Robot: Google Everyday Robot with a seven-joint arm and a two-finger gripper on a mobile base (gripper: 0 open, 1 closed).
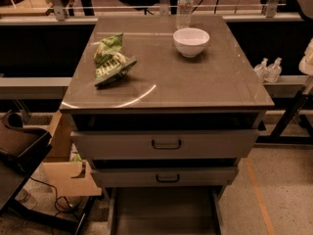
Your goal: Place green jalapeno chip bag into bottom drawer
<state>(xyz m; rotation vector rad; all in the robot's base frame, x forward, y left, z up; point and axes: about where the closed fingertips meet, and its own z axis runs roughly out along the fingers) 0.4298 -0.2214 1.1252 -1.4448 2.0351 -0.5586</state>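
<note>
The green chip bag (111,60) lies on the left part of the tabletop (195,84), a little nearer to the back than to the front edge. It is crumpled and lies at an angle, with its white letters facing up. Nothing touches it.

A white bowl (190,41) stands upright on the back right part of the same tabletop, well apart from the bag. Just behind the bowl, at the back edge, stands a clear water bottle (185,4), also upright.

Under the tabletop there are two grey drawer fronts, one above the other, each with a dark handle: the upper front (166,144) and the lower front (167,178). Below them the bottom drawer (164,214) is pulled out toward the camera. Its flat grey floor and its low side walls are visible, and the lower edge of the picture cuts it. The bag is not in this drawer; it is high above it, on the tabletop.

The pincer is outside the picture, so I cannot tell how far it is open or whether it has hold of anything.

On the right, on a ledge beside the furniture, stand two small clear bottles (269,70) close together. On the left, near the floor, there is brown cardboard (66,175), with dark cables (58,204) below it.
</note>
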